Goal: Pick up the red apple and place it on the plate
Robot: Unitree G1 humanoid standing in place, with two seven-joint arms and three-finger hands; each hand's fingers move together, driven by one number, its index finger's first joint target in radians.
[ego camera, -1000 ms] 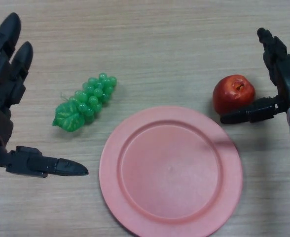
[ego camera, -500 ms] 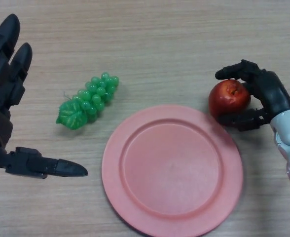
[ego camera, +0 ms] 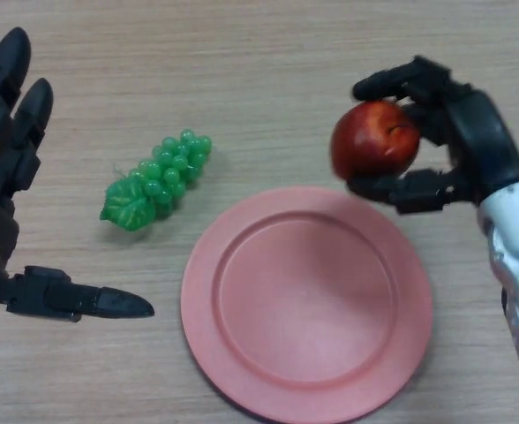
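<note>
Red apple in right robot hand

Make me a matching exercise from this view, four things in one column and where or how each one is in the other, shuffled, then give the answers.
Column one:
1. red apple
2. plate
3. green grapes
4. left hand

Column two:
A. lying on the table left of the plate
B. open at the view's left edge
C. held in the right hand
D. nothing on it

Pairs: 1-C, 2-D, 3-A, 4-B
</note>
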